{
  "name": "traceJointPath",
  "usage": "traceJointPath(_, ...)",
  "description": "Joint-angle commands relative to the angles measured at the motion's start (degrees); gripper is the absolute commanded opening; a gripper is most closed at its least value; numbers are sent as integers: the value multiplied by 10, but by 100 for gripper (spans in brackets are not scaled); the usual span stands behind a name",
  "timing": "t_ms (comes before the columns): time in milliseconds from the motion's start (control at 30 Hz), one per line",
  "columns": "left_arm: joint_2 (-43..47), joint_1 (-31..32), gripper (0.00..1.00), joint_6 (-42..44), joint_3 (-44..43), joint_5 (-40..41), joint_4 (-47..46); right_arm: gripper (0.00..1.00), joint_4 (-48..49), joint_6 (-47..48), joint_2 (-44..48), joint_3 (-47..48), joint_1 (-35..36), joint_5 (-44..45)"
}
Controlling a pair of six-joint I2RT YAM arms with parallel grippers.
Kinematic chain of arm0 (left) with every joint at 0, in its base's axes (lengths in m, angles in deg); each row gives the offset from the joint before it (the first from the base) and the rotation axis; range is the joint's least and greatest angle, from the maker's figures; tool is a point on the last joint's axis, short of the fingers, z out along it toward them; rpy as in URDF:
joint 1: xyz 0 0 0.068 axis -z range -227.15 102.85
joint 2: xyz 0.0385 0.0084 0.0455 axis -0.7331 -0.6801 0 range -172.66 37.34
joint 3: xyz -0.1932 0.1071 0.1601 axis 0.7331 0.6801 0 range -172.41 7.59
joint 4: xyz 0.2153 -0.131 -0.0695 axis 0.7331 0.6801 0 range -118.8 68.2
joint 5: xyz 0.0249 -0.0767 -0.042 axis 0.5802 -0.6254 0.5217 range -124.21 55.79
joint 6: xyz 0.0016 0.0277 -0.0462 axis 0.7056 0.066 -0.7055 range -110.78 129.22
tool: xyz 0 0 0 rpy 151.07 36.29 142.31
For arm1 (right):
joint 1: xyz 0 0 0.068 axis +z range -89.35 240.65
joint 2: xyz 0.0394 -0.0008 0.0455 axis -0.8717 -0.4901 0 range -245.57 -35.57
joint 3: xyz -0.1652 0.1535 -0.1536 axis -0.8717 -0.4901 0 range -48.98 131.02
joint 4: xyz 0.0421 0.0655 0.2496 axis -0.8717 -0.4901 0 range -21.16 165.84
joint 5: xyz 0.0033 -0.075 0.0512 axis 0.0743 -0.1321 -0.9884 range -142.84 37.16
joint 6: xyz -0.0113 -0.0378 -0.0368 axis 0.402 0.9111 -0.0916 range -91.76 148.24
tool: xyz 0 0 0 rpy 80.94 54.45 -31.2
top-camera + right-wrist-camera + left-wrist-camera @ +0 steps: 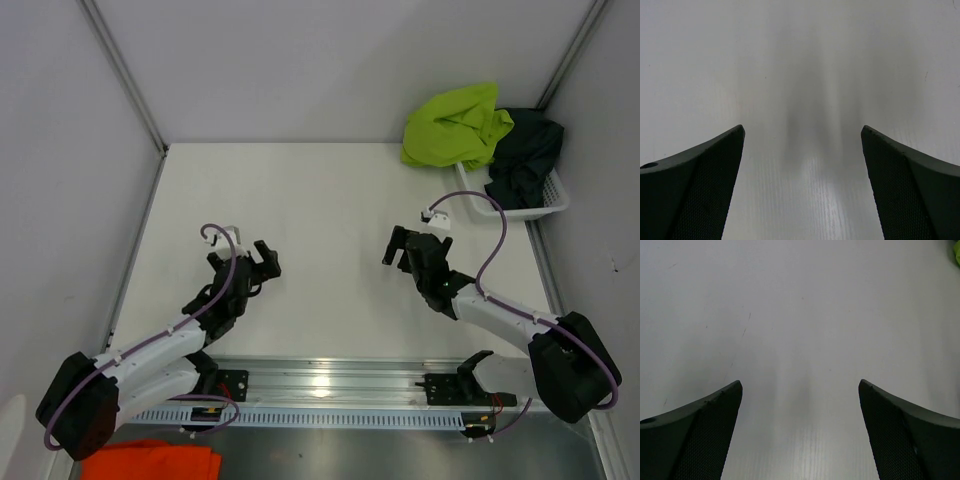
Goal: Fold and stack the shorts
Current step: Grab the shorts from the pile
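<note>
Nearest the lens in both wrist views stand two dark, mesh-textured fingers (700,435), one at the lower left and one at the lower right of the frame, with bare white bench (320,190) filling the wide gap between them. Left pincer (265,258) - lower left of centre in the overhead view - is spread fully apart, holds nothing, and sits above the bench. Right pincer (398,247) - right of centre - has its jaws equally wide and is likewise empty, with a soft grey shadow on the surface beneath it. The two pincers face each other across the middle of the bench and are well apart. Both pairs of shorts lie unfolded in the upper right corner of the overhead view, far from either pincer. The lime green shorts (455,125) are bunched at the left end of a white basket (548,207), spilling over its rim; how much of them rests on the bench itself cannot be told. The dark shorts (525,155) are crumpled inside the basket, touching the green pair on its right. A sliver of lime green also shows at the upper right edge of the left wrist view. An orange cloth (150,462) lies at the lower left edge of the overhead view, below the silver rail (330,385) that carries the arm bases.
</note>
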Motion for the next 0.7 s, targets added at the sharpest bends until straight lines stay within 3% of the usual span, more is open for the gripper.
traceJointPath(0, 11, -2, 99, 4, -1, -15, -27, 99, 28, 20, 11, 13, 6, -2)
traceJointPath(367, 0, -3, 99, 10, -12, -20, -23, 99, 38, 48, 17, 4, 1, -13)
traceJointPath(433, -5, -3, 99, 17, -28, -20, -16, 99, 70, 53, 9, 3, -33, -49)
traceJointPath(500, -18, -3, 99, 28, -53, -21, 16, 99, 75, 42, -15, 33, -82, -164)
traceJointPath(533, -22, -3, 99, 27, -62, -19, 30, 99, 47, 33, -30, 54, -120, -179)
traceJointPath(667, -32, -3, 99, 30, -107, -18, 74, 99, 3, 58, -109, 179, -161, -152)
